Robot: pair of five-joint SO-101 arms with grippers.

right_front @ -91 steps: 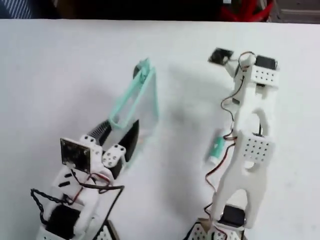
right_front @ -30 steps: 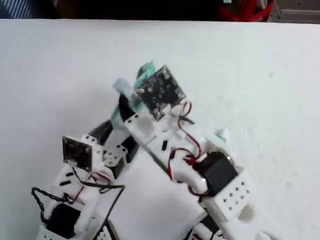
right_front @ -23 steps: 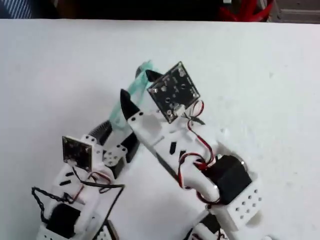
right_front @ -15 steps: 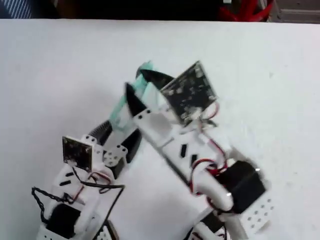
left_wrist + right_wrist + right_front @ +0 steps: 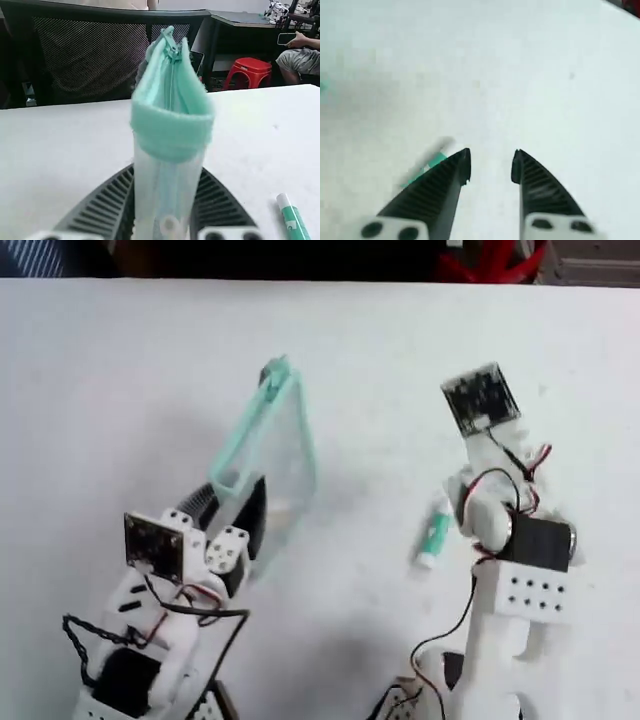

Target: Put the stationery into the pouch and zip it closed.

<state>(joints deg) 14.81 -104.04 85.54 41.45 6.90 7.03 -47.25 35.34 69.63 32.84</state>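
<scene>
A white table (image 5: 110, 370) fills the scene. One pen (image 5: 433, 532) (green and white) lies flat on it, right of centre, toward the near edge.

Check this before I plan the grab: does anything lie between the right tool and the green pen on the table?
Nothing visible does. The green pen lies on the table close beside the open right tool, with no object between them.

- Pouch (image 5: 270, 440): clear plastic with a mint-green zip edge, standing on its side with the zip edge up, its near end clamped in the left gripper (image 5: 228, 505).
- Marker (image 5: 433, 532): white and green, lying flat, well apart from the pouch.
</scene>
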